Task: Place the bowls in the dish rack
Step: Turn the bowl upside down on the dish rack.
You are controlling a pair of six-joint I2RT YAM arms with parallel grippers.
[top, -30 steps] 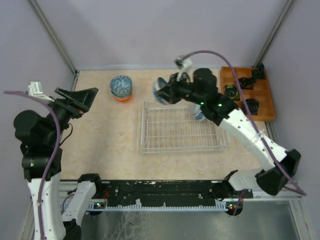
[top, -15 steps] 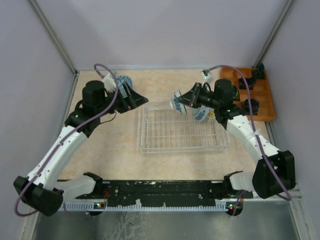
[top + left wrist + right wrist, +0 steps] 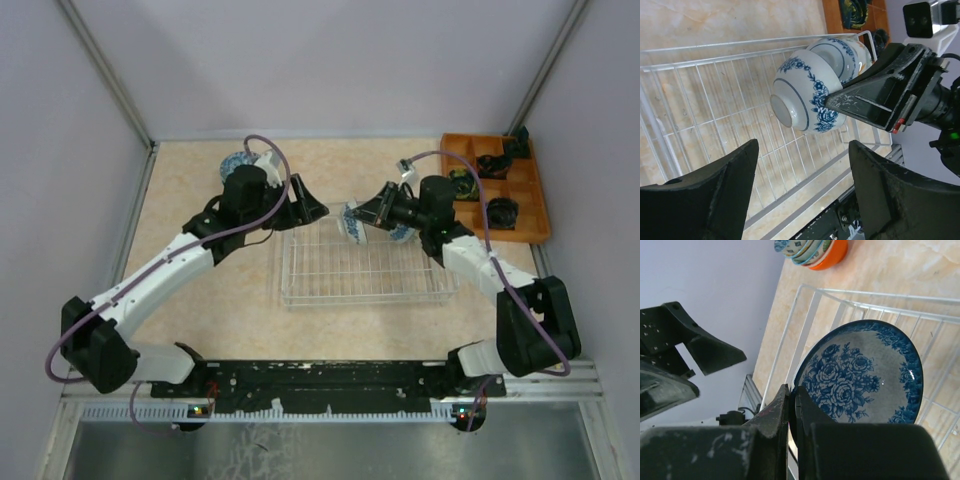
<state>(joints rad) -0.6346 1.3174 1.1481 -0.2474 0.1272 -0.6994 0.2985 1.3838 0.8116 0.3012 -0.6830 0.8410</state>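
Observation:
A white bowl (image 3: 353, 222) with blue flowers hangs tilted over the far middle of the dish rack (image 3: 330, 275), with my right gripper (image 3: 368, 214) shut on its rim. The right wrist view shows its blue floral inside (image 3: 865, 370) and the jaws (image 3: 793, 396) pinched on the edge. Another blue-patterned bowl (image 3: 401, 233) stands in the rack's far right corner, just behind the held one (image 3: 805, 97) in the left wrist view. My left gripper (image 3: 314, 209) hovers open over the rack's far left corner, fingers (image 3: 715, 195) wide apart with nothing between them. A stack of bowls (image 3: 812, 250), orange at the bottom, stands beyond the rack.
An orange wooden compartment tray (image 3: 523, 200) with black items sits at the far right. The left arm crosses in front of the bowl stack (image 3: 232, 163) and hides most of it. Purple-grey walls close in the far and side edges of the table.
The left arm has swung in from the left side to the rack's far left corner. The right gripper has carried its bowl rightward and down over the rack.

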